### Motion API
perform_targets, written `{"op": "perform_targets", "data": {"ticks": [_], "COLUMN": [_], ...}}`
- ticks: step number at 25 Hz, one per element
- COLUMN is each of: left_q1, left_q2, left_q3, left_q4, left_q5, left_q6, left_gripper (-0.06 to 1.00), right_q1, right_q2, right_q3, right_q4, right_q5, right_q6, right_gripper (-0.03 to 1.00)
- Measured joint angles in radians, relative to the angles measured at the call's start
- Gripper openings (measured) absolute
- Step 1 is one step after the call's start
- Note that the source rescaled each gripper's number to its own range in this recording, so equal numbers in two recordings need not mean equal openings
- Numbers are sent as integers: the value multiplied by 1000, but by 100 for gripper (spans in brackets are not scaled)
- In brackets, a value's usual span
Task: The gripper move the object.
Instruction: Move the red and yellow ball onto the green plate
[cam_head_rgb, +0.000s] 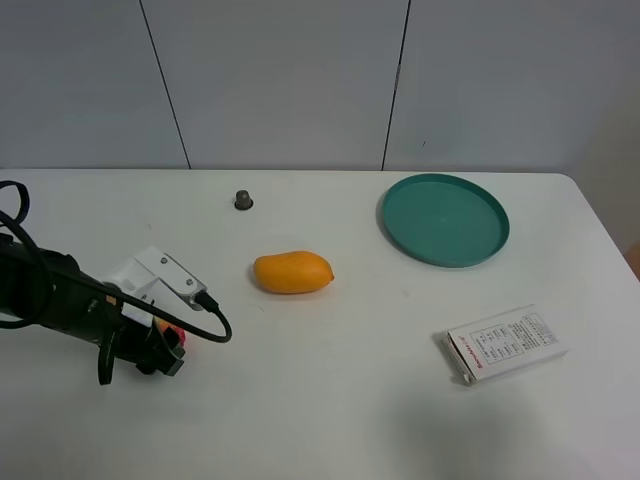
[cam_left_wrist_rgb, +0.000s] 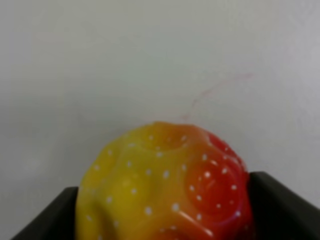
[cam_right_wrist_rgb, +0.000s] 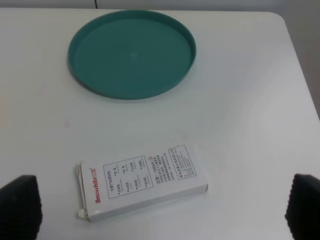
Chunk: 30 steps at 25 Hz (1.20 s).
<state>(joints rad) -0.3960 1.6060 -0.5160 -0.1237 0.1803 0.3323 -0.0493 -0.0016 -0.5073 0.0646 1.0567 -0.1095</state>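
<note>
The multicoloured dimpled ball (cam_left_wrist_rgb: 165, 190) shows yellow, orange and red with white dots. It sits tight between the two black fingers (cam_left_wrist_rgb: 45, 215) of my left gripper (cam_left_wrist_rgb: 162, 200). In the exterior high view the left gripper (cam_head_rgb: 165, 345) is low over the table at the left, and only a red and yellow sliver of the ball (cam_head_rgb: 172, 329) shows under the white bracket. My right gripper (cam_right_wrist_rgb: 162, 202) is open and empty, above a white box; its arm does not show in the exterior high view.
An orange mango (cam_head_rgb: 292, 272) lies right of the left gripper. A teal plate (cam_head_rgb: 444, 219) sits at the back right. A white printed box (cam_head_rgb: 503, 343) lies at the front right. A small grey knob (cam_head_rgb: 243, 200) stands at the back.
</note>
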Motion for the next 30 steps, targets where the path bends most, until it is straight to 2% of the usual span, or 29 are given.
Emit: {"op": "perform_targets", "data": {"ticks": [4, 6, 9, 14, 16, 20, 30], "left_q1": [-5, -18, -49, -111, -152, -213, -320], "left_q2": [-26, -65, -117, -134, -126, -58, 317], "left_q3": [-64, -123, -230, -406, -495, -650, -1008], "left_q4": [1, 0, 0, 0, 1, 1, 1], "left_q5": [99, 192, 276, 328, 313, 209, -24], "left_q6": [-13, -42, -99, -159, -169, -172, -173], "left_gripper": [1, 1, 1, 1, 1, 1, 1], "right_q1": [0, 0, 0, 0, 0, 0, 0], "right_q2": [0, 0, 0, 0, 0, 0, 0], "right_q3": [0, 0, 0, 0, 0, 0, 0], "right_q4": [0, 0, 0, 0, 0, 0, 0], "right_q5": [0, 0, 0, 0, 0, 0, 0], "right_q6": [0, 0, 0, 0, 0, 0, 0], "right_gripper": [100, 100, 100, 100, 100, 100, 100]}}
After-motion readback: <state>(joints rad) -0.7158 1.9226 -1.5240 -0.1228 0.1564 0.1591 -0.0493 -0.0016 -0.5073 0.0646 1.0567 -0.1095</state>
